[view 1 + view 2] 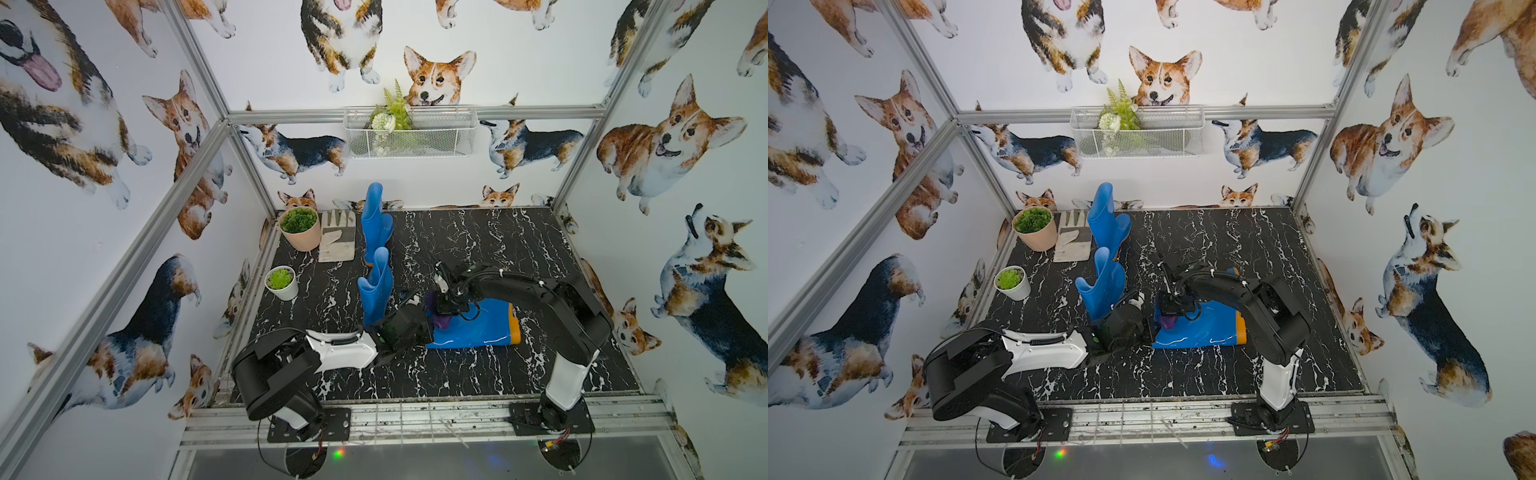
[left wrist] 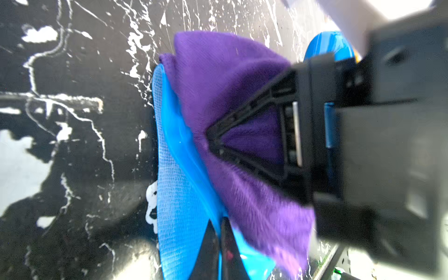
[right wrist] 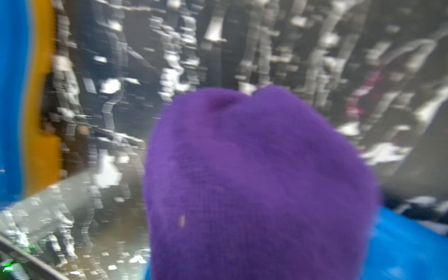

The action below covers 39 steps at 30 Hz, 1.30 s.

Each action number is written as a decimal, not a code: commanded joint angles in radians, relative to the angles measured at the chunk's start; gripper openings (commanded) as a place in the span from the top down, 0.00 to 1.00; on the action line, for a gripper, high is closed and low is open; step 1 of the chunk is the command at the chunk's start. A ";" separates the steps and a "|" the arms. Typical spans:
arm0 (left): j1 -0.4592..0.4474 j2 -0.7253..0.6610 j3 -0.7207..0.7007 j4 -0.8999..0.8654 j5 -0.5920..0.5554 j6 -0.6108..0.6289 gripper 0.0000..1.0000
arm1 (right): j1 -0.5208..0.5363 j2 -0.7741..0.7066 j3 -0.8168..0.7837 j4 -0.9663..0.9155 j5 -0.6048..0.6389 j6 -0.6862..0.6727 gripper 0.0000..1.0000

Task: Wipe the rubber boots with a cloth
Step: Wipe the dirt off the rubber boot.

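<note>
Holding the cloth point(image 1: 441, 322) bunched in the right end effector point(image 2: 209, 137), with jaws narrowed tight onto the purple fabric, draped over the open shaft end of the lying boot point(image 1: 478, 328). Pinching that same boot's shaft rim in the left end effector point(image 2: 220, 242), fingers closed onto the thin blue wall just beside the cloth. Flat on its side on the bench point(image 1: 498, 249), with the orange sole at the end far from the cloth; close by the shaft end, the nearer upright boot point(image 1: 376, 291), and well beyond it the farther upright boot point(image 1: 374, 220).
</note>
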 commanded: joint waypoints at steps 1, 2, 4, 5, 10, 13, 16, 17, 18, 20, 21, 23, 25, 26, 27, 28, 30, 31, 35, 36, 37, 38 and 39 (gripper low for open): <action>0.001 -0.003 0.006 0.016 -0.033 0.003 1.00 | -0.131 -0.088 -0.103 -0.113 0.103 -0.065 1.00; 0.001 -0.005 0.005 0.016 -0.034 0.004 1.00 | -0.167 -0.113 -0.121 -0.121 0.109 -0.075 1.00; 0.001 -0.010 0.005 0.013 -0.037 0.009 1.00 | -0.268 -0.174 -0.157 -0.137 0.101 -0.094 1.00; 0.001 -0.008 0.005 0.011 -0.037 0.010 1.00 | -0.319 -0.201 -0.165 -0.147 0.094 -0.096 1.00; 0.001 0.001 0.013 0.009 -0.035 0.010 1.00 | -0.339 -0.296 -0.109 -0.189 0.084 -0.085 1.00; 0.001 0.001 0.011 0.008 -0.036 0.007 1.00 | -0.190 -0.279 -0.040 -0.167 0.110 -0.040 1.00; 0.000 -0.007 0.004 0.004 -0.045 -0.001 1.00 | -0.043 -0.194 0.036 -0.116 0.083 0.014 1.00; -0.001 -0.010 0.001 0.004 -0.048 -0.003 1.00 | -0.011 -0.164 0.056 -0.099 0.070 0.026 1.00; 0.000 -0.015 -0.004 0.004 -0.051 -0.005 1.00 | 0.030 -0.120 0.086 -0.077 0.056 0.038 1.00; -0.001 -0.023 -0.011 0.005 -0.053 -0.008 1.00 | 0.097 -0.016 0.156 -0.059 0.039 0.048 1.00; -0.001 -0.026 -0.015 0.006 -0.055 -0.010 1.00 | 0.116 0.033 0.189 -0.062 0.027 0.043 1.00; 0.000 -0.031 -0.022 0.011 -0.057 -0.015 1.00 | 0.120 0.099 0.226 -0.072 0.003 0.040 1.00; -0.001 -0.038 -0.032 0.014 -0.061 -0.021 1.00 | 0.096 0.116 0.218 -0.080 0.004 0.035 1.00; 0.000 -0.043 -0.039 0.017 -0.064 -0.025 1.00 | 0.072 0.108 0.197 -0.080 0.000 0.032 1.00; -0.001 -0.047 -0.047 0.019 -0.068 -0.029 1.00 | 0.046 0.095 0.169 -0.073 -0.005 0.028 1.00; -0.002 -0.052 -0.054 0.022 -0.072 -0.034 1.00 | 0.007 0.071 0.129 -0.064 -0.016 0.023 1.00; 0.000 -0.053 -0.061 0.023 -0.075 -0.041 1.00 | -0.073 0.025 0.061 -0.048 -0.035 0.008 1.00; -0.001 -0.047 -0.058 0.022 -0.070 -0.041 1.00 | -0.135 -0.006 0.022 -0.045 -0.049 -0.008 1.00; -0.001 -0.033 -0.048 0.024 -0.056 -0.038 1.00 | -0.324 -0.087 -0.018 -0.091 -0.077 -0.046 1.00; -0.001 -0.035 -0.048 0.022 -0.061 -0.039 1.00 | -0.362 -0.118 -0.014 -0.110 -0.076 -0.056 1.00; 0.000 -0.037 -0.049 0.019 -0.065 -0.041 1.00 | -0.380 -0.142 -0.009 -0.124 -0.072 -0.059 1.00; 0.001 -0.040 -0.050 0.014 -0.071 -0.044 1.00 | -0.390 -0.168 0.001 -0.139 -0.059 -0.060 1.00; 0.001 -0.043 -0.053 0.009 -0.078 -0.047 1.00 | -0.385 -0.195 0.012 -0.152 -0.047 -0.052 1.00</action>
